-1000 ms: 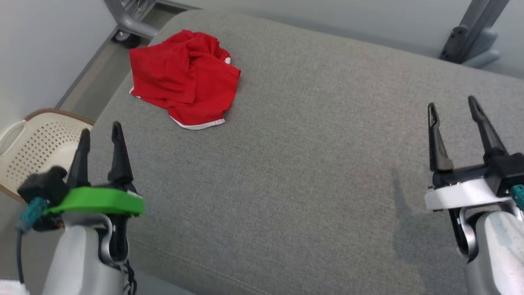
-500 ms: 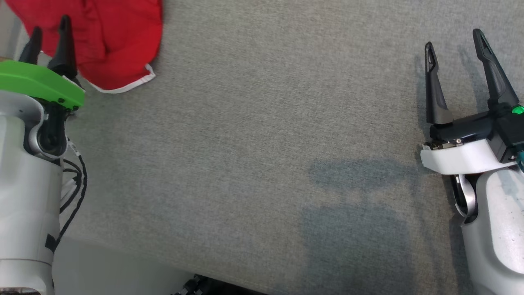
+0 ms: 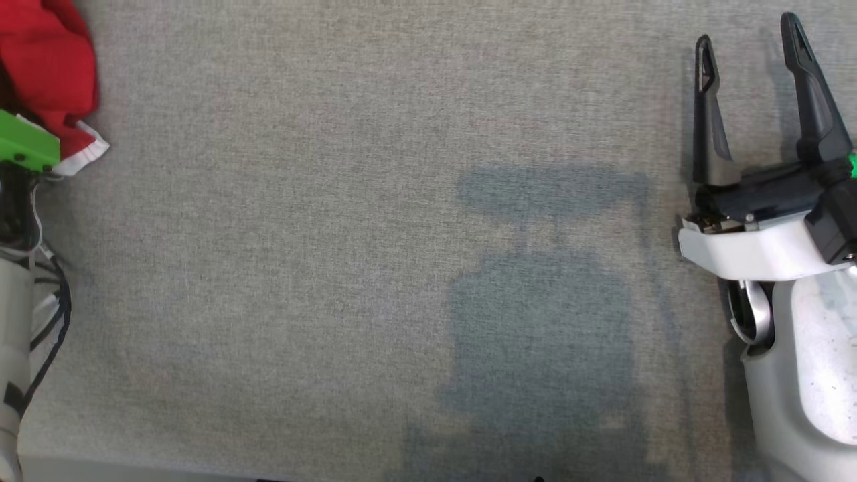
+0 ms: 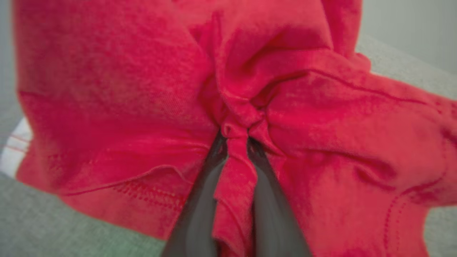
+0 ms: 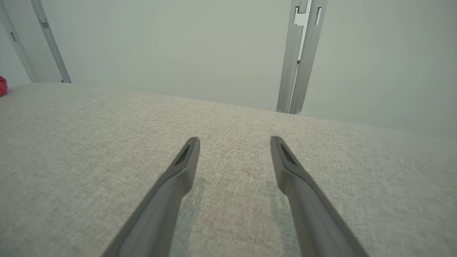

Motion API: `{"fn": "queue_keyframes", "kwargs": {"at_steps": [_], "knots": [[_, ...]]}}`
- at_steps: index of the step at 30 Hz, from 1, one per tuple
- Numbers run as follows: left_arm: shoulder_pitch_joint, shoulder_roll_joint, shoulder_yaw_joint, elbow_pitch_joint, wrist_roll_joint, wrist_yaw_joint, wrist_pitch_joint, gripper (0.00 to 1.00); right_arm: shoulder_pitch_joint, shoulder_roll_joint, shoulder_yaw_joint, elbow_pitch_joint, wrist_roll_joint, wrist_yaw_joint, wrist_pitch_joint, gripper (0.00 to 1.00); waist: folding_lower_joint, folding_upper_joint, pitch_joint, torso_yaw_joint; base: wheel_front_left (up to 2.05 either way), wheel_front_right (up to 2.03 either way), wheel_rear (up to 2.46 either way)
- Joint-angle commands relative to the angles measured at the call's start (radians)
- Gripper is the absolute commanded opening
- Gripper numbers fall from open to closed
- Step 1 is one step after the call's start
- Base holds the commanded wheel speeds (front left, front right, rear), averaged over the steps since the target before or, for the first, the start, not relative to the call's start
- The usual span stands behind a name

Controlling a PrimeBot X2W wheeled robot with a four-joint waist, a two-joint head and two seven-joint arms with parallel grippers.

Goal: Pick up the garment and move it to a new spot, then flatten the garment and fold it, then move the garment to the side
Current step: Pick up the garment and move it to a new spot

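Grey fabric surface: spans the whole head view, flat and woven. A soft dark shadow lies on it right of centre.

Wall: pale and plain, rising behind the far edge of the surface in the right wrist view. Metal posts stand upright against it.

Red garment: crumpled, lying on the surface at its left side, at the upper left edge of the head view. From the left wrist it takes up nearly the whole frame, bunched into deep folds that converge on one point. In the right wrist view a sliver of red shows at the far left edge, well apart from that arm.

Right tool: at the right edge of the head view, over bare fabric, well apart from the garment. Its two dark fingers stand spread wide with nothing between them.

Left tool: buried in the garment, its fingers drawn close together and pinching a gathered fold of red cloth between them. In the head view its green collar shows at the left edge, just below the cloth.

White trim: a narrow hem of the garment, lying on the surface beside the collar.
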Motion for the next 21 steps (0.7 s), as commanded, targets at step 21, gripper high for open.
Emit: {"fn": "queue_keyframes", "kwargs": {"at_steps": [21], "knots": [[0.534, -0.012, -0.373, -0.724, 0.050, 0.118, 0.000, 0.00, 0.387, 0.051, 0.036, 0.134, 0.187, -0.001, 0.010, 1.00, 0.0000, 0.0000, -0.587, -0.218, 0.00, 0.00, 0.00]]}}
